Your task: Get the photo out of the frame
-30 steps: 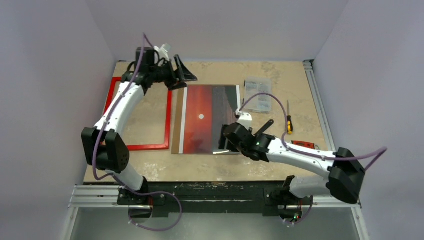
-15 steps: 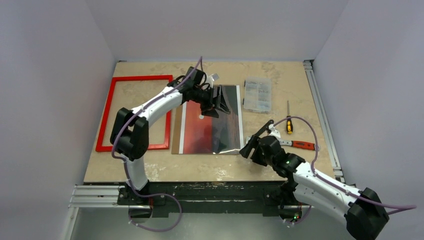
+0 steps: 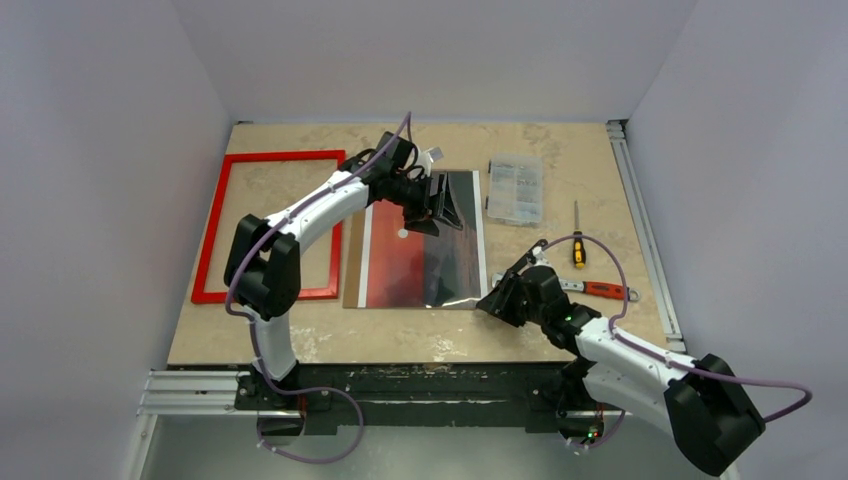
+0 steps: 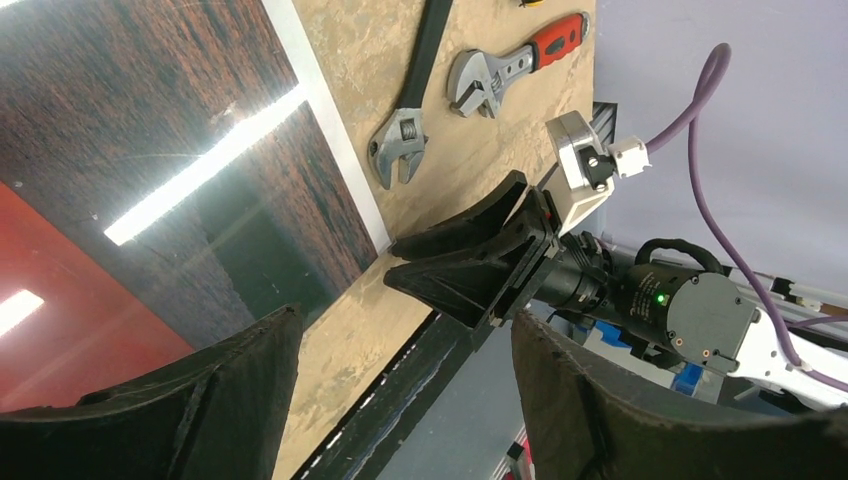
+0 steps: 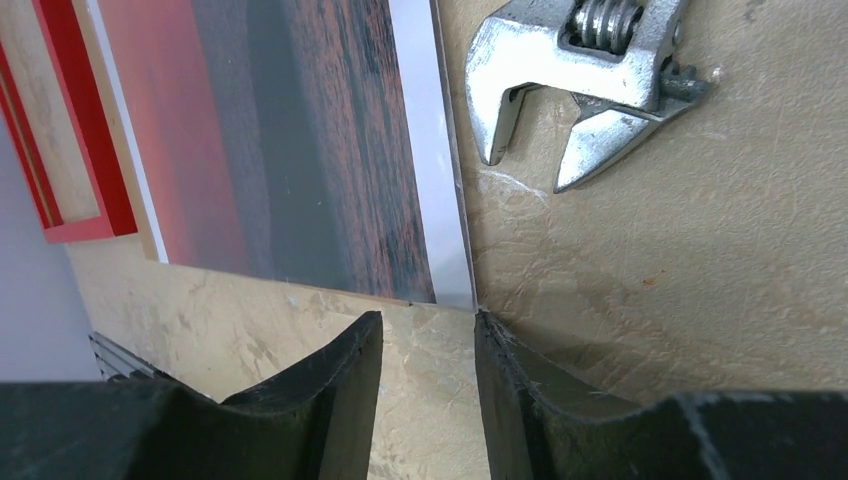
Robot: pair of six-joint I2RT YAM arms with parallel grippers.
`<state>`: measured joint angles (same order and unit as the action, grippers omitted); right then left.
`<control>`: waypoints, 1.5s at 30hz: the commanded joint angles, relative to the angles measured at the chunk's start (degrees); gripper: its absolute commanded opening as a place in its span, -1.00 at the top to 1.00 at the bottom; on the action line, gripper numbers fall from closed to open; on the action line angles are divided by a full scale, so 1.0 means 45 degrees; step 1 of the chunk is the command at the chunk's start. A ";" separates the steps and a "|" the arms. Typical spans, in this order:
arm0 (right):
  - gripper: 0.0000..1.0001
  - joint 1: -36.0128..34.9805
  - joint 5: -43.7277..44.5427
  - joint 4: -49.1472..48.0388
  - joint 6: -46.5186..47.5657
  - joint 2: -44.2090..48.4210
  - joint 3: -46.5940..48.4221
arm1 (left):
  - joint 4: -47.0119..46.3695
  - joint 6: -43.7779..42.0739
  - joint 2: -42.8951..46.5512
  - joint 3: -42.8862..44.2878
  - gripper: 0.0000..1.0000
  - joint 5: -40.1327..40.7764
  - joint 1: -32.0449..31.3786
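The photo (image 3: 400, 262), a red-orange sunset print with white edge strips, lies flat on the table, outside the frame. The red frame (image 3: 283, 156) lies empty to its left. My left gripper (image 3: 449, 207) hovers open and empty over the photo's far right part. In the left wrist view (image 4: 405, 320) the photo's dark glossy half (image 4: 150, 120) lies under it. My right gripper (image 3: 492, 300) is low at the photo's near right corner, open and empty. In the right wrist view (image 5: 428, 325) that corner (image 5: 455, 290) lies just ahead of the fingertips (image 5: 360, 335), and the frame (image 5: 85, 150) shows at far left.
A silver wrench head (image 5: 590, 70) lies just right of the photo's edge, and a red-handled wrench (image 3: 603, 291) beside it. A yellow screwdriver (image 3: 578, 243) and a clear box of parts (image 3: 516, 187) lie at the right. The table's near edge (image 3: 400, 362) is close behind the right gripper.
My left arm swung from the frame's far corner to above the photo. My right gripper drew back off the photo to its near right corner and lowered.
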<state>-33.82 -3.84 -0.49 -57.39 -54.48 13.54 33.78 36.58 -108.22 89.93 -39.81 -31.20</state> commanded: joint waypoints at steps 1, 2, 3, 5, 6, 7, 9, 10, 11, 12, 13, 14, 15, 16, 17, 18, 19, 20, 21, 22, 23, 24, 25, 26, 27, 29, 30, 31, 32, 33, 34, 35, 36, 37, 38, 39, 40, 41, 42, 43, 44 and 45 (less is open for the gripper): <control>0.24 0.0065 0.0165 0.0079 0.0272 0.0274 -0.0023 | 0.0071 -0.0356 0.0268 0.0494 -0.48 0.0097 -0.0024; 0.24 0.0074 0.0278 0.0088 0.0269 0.0376 -0.0011 | 0.0086 -0.0348 0.0262 0.0503 -0.47 0.0058 -0.0020; 0.24 0.0075 0.0412 0.0334 0.0289 0.0476 0.0007 | 0.0086 -0.0354 0.0266 0.0504 -0.48 0.0017 -0.0022; 0.24 0.0076 0.0701 0.0741 0.0344 0.0560 0.0148 | 0.0071 -0.0345 0.0295 0.0495 -0.47 0.0032 -0.0057; 0.24 0.0090 0.0738 0.0796 0.0376 0.0580 0.0213 | 0.0086 -0.0366 0.0316 0.0503 -0.47 0.0069 -0.0041; 0.24 0.0082 0.0728 0.0727 0.0385 0.0573 0.0228 | 0.0090 -0.0388 0.0339 0.0501 -0.47 0.0108 -0.0057; 0.24 0.0090 0.0595 0.0413 0.0389 0.0488 0.0262 | 0.0105 -0.0387 0.0339 0.0502 -0.48 0.0079 -0.0074; 0.24 0.0087 0.0522 0.0318 0.0389 0.0403 0.0312 | 0.0103 -0.0391 0.0344 0.0504 -0.48 0.0080 -0.0063; 0.25 0.0098 0.0447 0.0292 0.0406 0.0296 0.0387 | 0.0102 -0.0389 0.0340 0.0501 -0.48 0.0078 -0.0078; 0.27 0.0078 0.0384 0.0259 0.0418 0.0252 0.0448 | 0.0110 -0.0403 0.0339 0.0501 -0.48 0.0078 -0.0086; 0.28 0.0102 0.0298 0.0199 0.0444 0.0206 0.0480 | 0.0101 -0.0395 0.0339 0.0503 -0.48 0.0102 -0.0082; 0.29 0.0108 0.0229 0.0189 0.0464 0.0209 0.0486 | 0.0092 -0.0411 0.0344 0.0494 -0.48 0.0105 -0.0088; 0.30 0.0103 0.0211 0.0180 0.0467 0.0253 0.0492 | 0.0108 -0.0403 0.0340 0.0500 -0.48 0.0101 -0.0097; 0.30 0.0083 0.0208 0.0184 0.0452 0.0319 0.0473 | 0.0100 -0.0407 0.0339 0.0501 -0.48 0.0110 -0.0107; 0.30 0.0086 0.0225 -0.0111 0.0448 0.0411 0.0454 | 0.0109 -0.0398 0.0339 0.0494 -0.48 0.0123 -0.0099; 0.30 0.0089 0.0210 -0.0204 0.0448 0.0513 0.0407 | 0.0106 -0.0412 0.0344 0.0502 -0.48 0.0135 -0.0110; 0.30 0.0089 0.0250 -0.0220 0.0465 0.0613 0.0377 | 0.0110 -0.0423 0.0327 0.0504 -0.48 0.0126 -0.0131; 0.30 0.0091 0.0301 -0.0222 0.0477 0.0721 0.0371 | 0.0129 -0.0432 0.0320 0.0501 -0.48 0.0130 -0.0134; 0.30 0.0084 0.0305 -0.0232 0.0512 0.0810 0.0360 | 0.0115 -0.0433 0.0329 0.0503 -0.48 0.0135 -0.0134; 0.30 0.0093 0.0305 -0.0287 0.0573 0.0865 0.0342 | 0.0123 -0.0433 0.0321 0.0511 -0.48 0.0153 -0.0122; 0.30 0.0094 0.0306 -0.0341 0.0615 0.0906 0.0322 | 0.0124 -0.0433 0.0305 0.0510 -0.48 0.0155 -0.0123; 0.31 0.0094 0.0247 -0.0447 0.0664 0.0924 0.0303 | 0.0120 -0.0431 0.0301 0.0508 -0.48 0.0151 -0.0133; 0.32 0.0094 0.0188 -0.0532 0.0680 0.0933 0.0286 | 0.0124 -0.0433 0.0300 0.0519 -0.48 0.0150 -0.0119; 0.32 0.0085 0.0154 -0.0606 0.0682 0.0951 0.0259 | 0.0115 -0.0438 0.0300 0.0523 -0.48 0.0140 -0.0132; 0.33 0.0098 0.0152 -0.0617 0.0653 0.0976 0.0244 | 0.0145 -0.0439 0.0300 0.0523 -0.48 0.0151 -0.0129; 0.33 0.0088 0.0149 -0.0600 0.0628 0.1011 0.0253 | 0.0166 -0.0485 0.0300 0.0523 -0.48 0.0205 -0.0140; 0.35 0.0103 0.0122 -0.0595 0.0624 0.1012 0.0243 | 0.0210 -0.0506 0.0310 0.0540 -0.48 0.0257 -0.0137; 0.36 0.0093 0.0087 -0.0626 0.0597 0.1013 0.0252 | 0.0221 -0.0540 0.0316 0.0564 -0.48 0.0286 -0.0142; 0.37 0.0094 0.0032 -0.0720 0.0552 0.0998 0.0226 | 0.0290 -0.0590 0.0304 0.0594 -0.48 0.0362 -0.0155; 0.39 0.0104 -0.0053 -0.0881 0.0478 0.0962 0.0183 | 0.0365 -0.0682 0.0320 0.0625 -0.48 0.0492 -0.0183; 0.42 0.0105 -0.0164 -0.1064 0.0400 0.0894 0.0144 | 0.0499 -0.0799 0.0341 0.0665 -0.48 0.0620 -0.0201; 0.49 0.0106 -0.0329 -0.1243 0.0292 0.0822 0.0120 | 0.0633 -0.0884 0.0354 0.0710 -0.48 0.0749 -0.0223; 0.56 0.0101 -0.0455 -0.1420 0.0248 0.0698 0.0116 | 0.0696 -0.0944 0.0399 0.0737 -0.48 0.0823 -0.0243; 0.61 0.0105 -0.0590 -0.1552 0.0254 0.0583 0.0133 | 0.0731 -0.1027 0.0456 0.0755 -0.48 0.0862 -0.0270; 0.63 0.0086 -0.0695 -0.1658 0.0235 0.0466 0.0152 | 0.0794 -0.1091 0.0551 0.0799 -0.48 0.0954 -0.0285; 0.64 0.0105 -0.0801 -0.1780 0.0218 0.0344 0.0152 | 0.0914 -0.1238 0.0663 0.0862 -0.48 0.1098 -0.0321; 0.65 0.0096 -0.0861 -0.1833 0.0219 0.0255 0.0155 | 0.1136 -0.1403 0.0797 0.0920 -0.48 0.1355 -0.0355; 0.69 0.0112 -0.0897 -0.1860 0.0214 0.0171 0.0145 | 0.1313 -0.1626 0.0987 0.0981 -0.47 0.1644 -0.0442; 0.75 0.0106 -0.0904 -0.1904 0.0174 0.0129 0.0122 | 0.1516 -0.1864 0.1170 0.1005 -0.48 0.2087 -0.0558; 0.81 0.0096 -0.0905 -0.1961 0.0130 0.0099 0.0090 | 0.1739 -0.2084 0.1397 0.1001 -0.47 0.2595 -0.0700; 0.84 0.0092 -0.0905 -0.2025 0.0076 0.0075 0.0064 | 0.1872 -0.2278 0.1629 0.0822 -0.47 0.3049 -0.0861; 0.86 0.0104 -0.0901 -0.2064 0.0050 0.0058 0.0044 | 0.1786 -0.2338 0.1953 0.0439 -0.46 0.3528 -0.1004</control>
<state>-33.67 -6.26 -5.54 -56.38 -54.08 13.78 39.64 30.89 -107.00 91.61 -32.08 -33.23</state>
